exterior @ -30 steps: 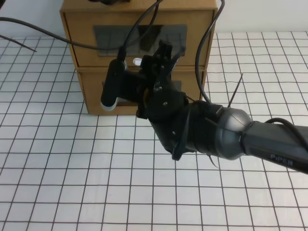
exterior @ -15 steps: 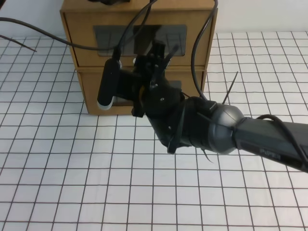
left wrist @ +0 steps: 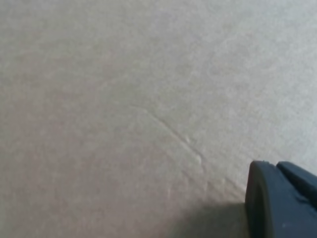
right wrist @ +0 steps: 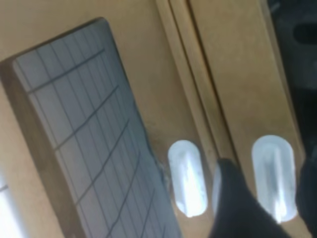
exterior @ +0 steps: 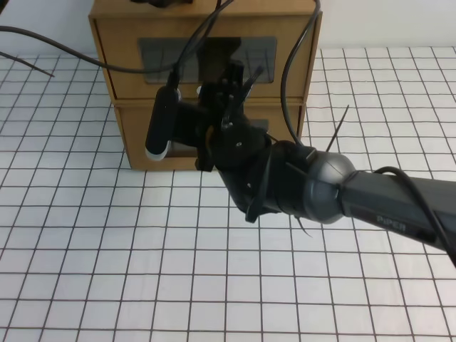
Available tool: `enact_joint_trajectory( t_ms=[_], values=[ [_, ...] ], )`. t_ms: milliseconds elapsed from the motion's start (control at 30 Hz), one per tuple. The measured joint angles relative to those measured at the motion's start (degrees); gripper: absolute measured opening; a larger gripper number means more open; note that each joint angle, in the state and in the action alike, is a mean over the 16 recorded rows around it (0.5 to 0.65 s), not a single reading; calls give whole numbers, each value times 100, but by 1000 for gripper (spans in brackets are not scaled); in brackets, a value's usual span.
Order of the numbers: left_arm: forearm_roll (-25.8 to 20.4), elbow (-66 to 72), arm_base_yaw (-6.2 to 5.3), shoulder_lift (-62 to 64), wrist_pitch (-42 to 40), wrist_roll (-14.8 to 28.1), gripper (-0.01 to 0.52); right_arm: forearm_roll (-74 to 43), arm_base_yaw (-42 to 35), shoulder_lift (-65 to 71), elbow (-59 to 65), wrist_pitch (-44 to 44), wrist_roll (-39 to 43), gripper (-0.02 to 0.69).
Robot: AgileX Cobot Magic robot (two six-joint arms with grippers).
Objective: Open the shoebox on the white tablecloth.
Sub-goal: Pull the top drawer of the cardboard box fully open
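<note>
1. Two brown drawer units were stacked at the back of the white tablecloth, so the shoebox sat at the far edge, dead centre-ish, with the right arm reaching in front of it.
2. Counted two clear windows: the upper one showed fine in the high view, the lower one was almost fully blocked by the arm.
3. Two white oval pull tabs in the right wrist view, one by the window and one further right. Both drawers looked shut.
4. Right gripper was up against the box front, jaws spread about as wide as they go, nothing held. In the wrist view a dark fingertip sat between the two tabs; couldn't tell if it touched either.
5. Left gripper: only a dark corner showed over plain cardboard, cut off by the frame. Can't tell how far apart its jaws were.
6. Several black cables draped across the box's front.
</note>
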Motion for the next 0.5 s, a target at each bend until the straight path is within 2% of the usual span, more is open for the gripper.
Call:
enact_joint_trajectory(
  t_ms=[500],
  values=[
    [0, 0, 0, 3, 1, 0, -2, -12, -59, 76, -135, -103, -8, 256]
  ],
)
